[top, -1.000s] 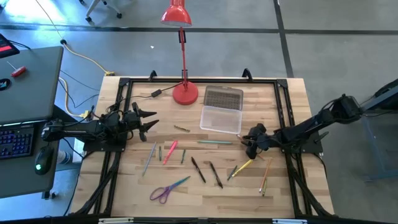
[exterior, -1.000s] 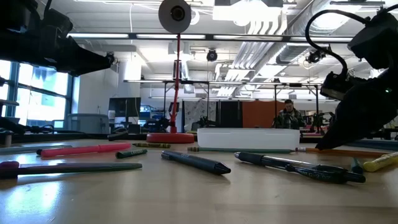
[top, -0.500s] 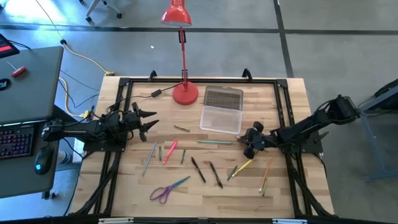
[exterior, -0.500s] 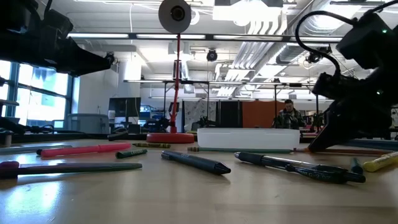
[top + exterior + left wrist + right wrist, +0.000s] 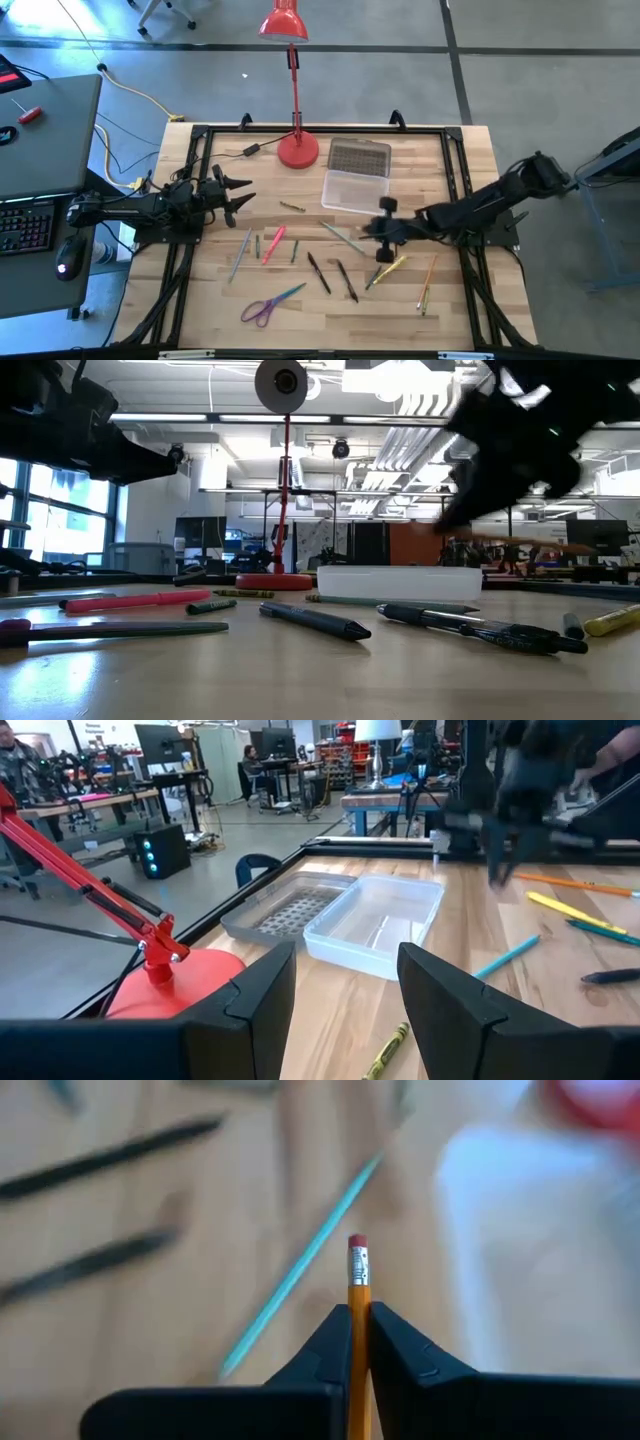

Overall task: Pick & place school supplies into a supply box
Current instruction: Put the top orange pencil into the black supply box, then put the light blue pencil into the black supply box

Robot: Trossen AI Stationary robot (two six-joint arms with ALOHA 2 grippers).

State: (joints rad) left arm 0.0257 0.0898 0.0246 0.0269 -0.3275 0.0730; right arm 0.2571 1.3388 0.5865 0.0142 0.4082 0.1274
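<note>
My right gripper (image 5: pixel 375 230) hangs over the middle of the table, shut on an orange pencil (image 5: pixel 357 1280) with a pink eraser. The clear supply box (image 5: pixel 355 190) stands just beyond it, its grey lid (image 5: pixel 358 157) lying open behind. More school supplies lie flat on the table. Among them are a teal pencil (image 5: pixel 342 237), black pens (image 5: pixel 318 272), a yellow marker (image 5: pixel 386 270), a pink marker (image 5: pixel 273 243) and purple scissors (image 5: pixel 262 308). My left gripper (image 5: pixel 240 193) waits open at the table's left. My right gripper pinches the orange pencil between its two fingers, just behind the metal ferrule (image 5: pixel 357 1305). The pencil runs along the fingers, and its eraser end (image 5: pixel 357 1243) sticks out past the fingertips. In the low view the pencil (image 5: pixel 510 544) is about level and clear of the table.
A red desk lamp stands with its base (image 5: pixel 297 150) at the far side, left of the lid. Orange pencils (image 5: pixel 428 282) lie near the right frame rail. A small crayon (image 5: pixel 291 207) lies left of the box. A black frame borders the table.
My right gripper has shut on the orange pencil, risen and swung toward the table's left, carrying the pencil clear of the table. The teal pencil has turned from lying across the table to a slant.
</note>
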